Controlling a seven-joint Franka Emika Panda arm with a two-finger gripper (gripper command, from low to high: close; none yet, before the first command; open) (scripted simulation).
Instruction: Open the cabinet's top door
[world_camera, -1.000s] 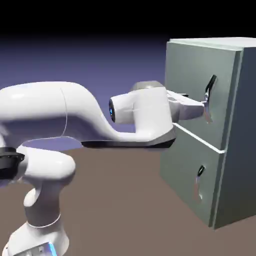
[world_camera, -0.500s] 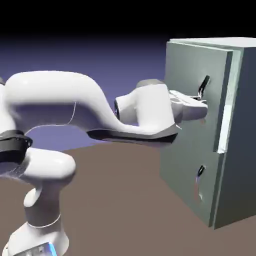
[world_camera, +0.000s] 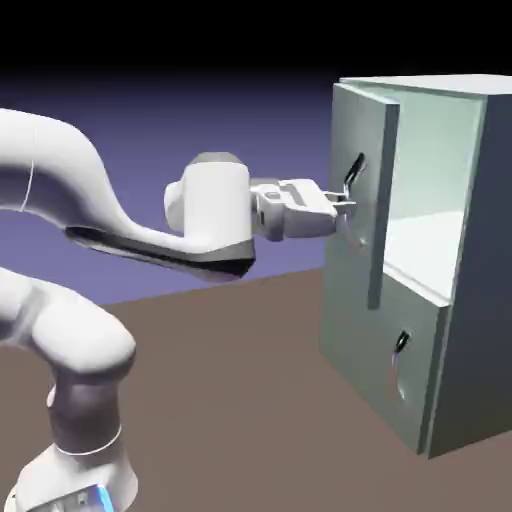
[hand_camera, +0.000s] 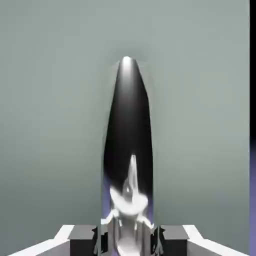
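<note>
Basically the white two-finger gripper (world_camera: 343, 201) is pinching the long curved dark metal handle (world_camera: 352, 182), which is running upright between its fingertips on the part-open grey-green upper door (world_camera: 368, 235).

Before you, a brown tabletop (world_camera: 230, 380) spreads beneath a blue-violet backdrop (world_camera: 290, 130) that darkens to black at the top on the far side. To your right, the lower door (world_camera: 375, 345) sits shut, its small curved handle (world_camera: 401, 345) upright, dark above and paler below, near the door's right edge.
</note>
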